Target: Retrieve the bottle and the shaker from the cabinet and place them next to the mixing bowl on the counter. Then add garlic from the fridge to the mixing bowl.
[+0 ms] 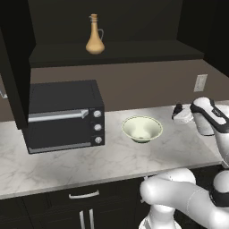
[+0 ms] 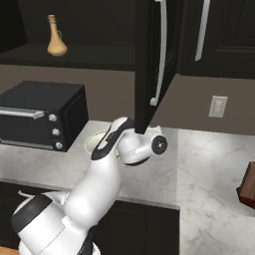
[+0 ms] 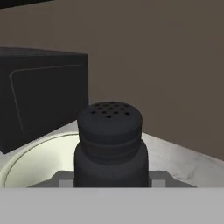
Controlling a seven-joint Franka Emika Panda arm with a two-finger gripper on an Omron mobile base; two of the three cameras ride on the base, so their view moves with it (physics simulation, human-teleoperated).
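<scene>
Your end effector (image 1: 178, 112) grips the shaker (image 3: 110, 146) just above the table (image 1: 112, 161), near its back edge beside the mixing bowl (image 1: 142, 129). Release too high and it may topple into the bowl.

No text, label, brand, number or sign can be read anywhere. The oven's (image 1: 65, 115) front and its knobs (image 1: 97, 127) carry no legible marks, and the shaker (image 3: 110, 146), bottle (image 1: 95, 36) and wall socket (image 1: 200, 82) are plain.
</scene>
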